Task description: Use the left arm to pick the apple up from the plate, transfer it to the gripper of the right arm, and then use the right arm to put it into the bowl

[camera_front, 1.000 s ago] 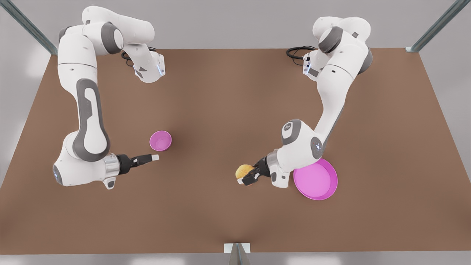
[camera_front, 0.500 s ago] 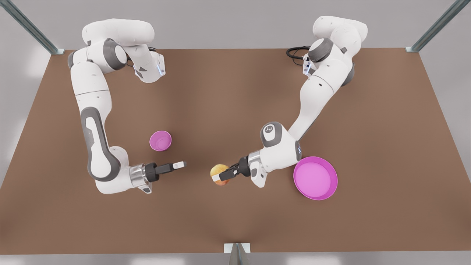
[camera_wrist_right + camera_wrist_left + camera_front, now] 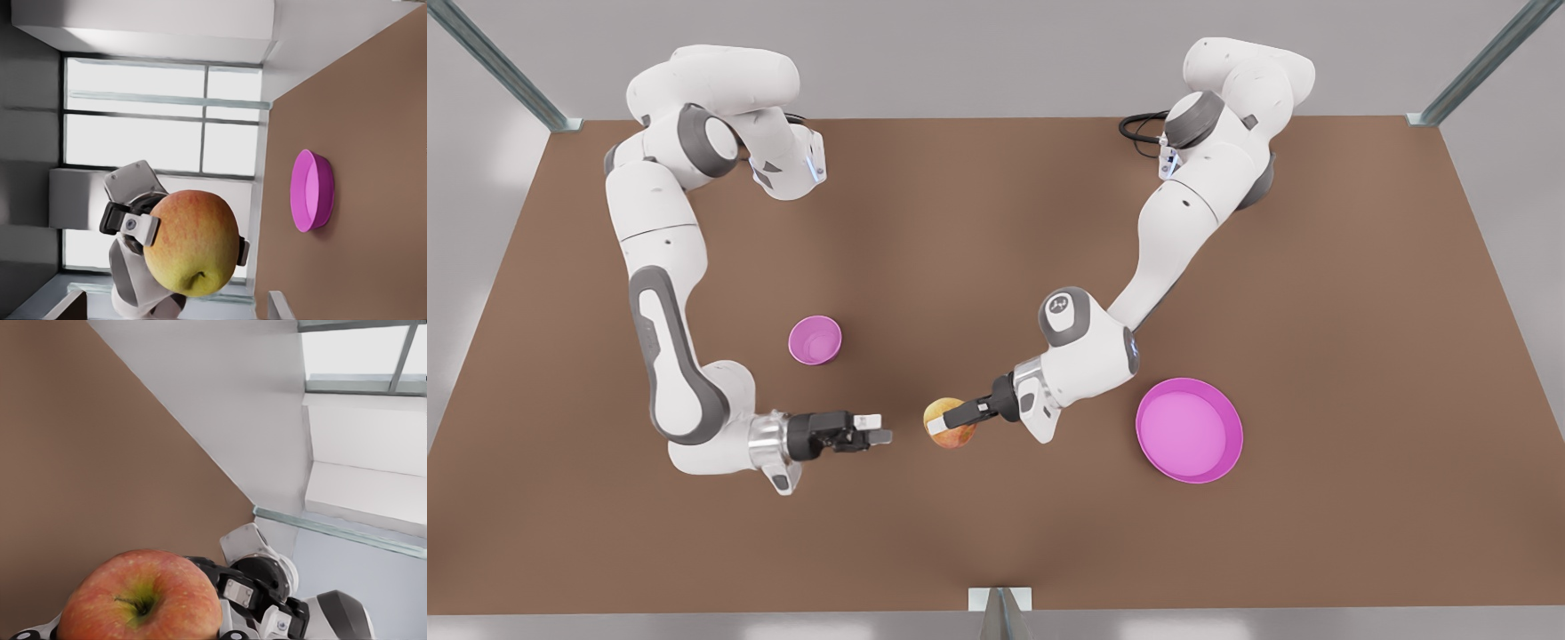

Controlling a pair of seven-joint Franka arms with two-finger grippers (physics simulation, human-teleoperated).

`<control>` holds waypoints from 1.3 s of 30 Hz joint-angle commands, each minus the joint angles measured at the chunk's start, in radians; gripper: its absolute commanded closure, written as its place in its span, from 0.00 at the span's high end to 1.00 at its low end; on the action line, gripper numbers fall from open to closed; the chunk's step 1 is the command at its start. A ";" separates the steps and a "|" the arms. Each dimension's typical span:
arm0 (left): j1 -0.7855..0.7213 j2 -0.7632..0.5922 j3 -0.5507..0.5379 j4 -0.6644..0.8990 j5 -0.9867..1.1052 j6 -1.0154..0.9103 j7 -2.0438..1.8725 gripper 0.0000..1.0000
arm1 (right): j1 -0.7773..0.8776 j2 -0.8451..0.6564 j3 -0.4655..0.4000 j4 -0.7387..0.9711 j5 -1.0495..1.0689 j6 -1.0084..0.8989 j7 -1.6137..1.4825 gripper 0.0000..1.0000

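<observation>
While the apple (image 3: 949,423) is pinched by the left gripper (image 3: 941,424), the right gripper (image 3: 878,431), fingers spread, should be closed squarely around it before release.

A yellow-orange, red-blushed apple (image 3: 950,423); magenta-pink plate (image 3: 1189,430) and bowl (image 3: 815,340); plain brown table (image 3: 996,222); white, grey-jointed arms.

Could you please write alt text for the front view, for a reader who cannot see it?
Over a brown table, the left gripper holds an apple out toward the open right gripper, with a small gap between them. A small pink bowl sits behind the right gripper; a wide pink plate lies at the front view's right.
</observation>
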 commanded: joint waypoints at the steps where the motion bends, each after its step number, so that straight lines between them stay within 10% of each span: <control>1: 0.000 -0.002 -0.001 0.001 -0.003 0.024 0.091 0.89 | -0.011 -0.003 0.001 -0.002 -0.003 -0.015 -0.892 1.00; 39: 0.000 0.026 -0.050 0.020 -0.037 0.060 -0.018 0.90 | 0.018 0.089 0.129 0.110 0.014 0.102 -1.248 1.00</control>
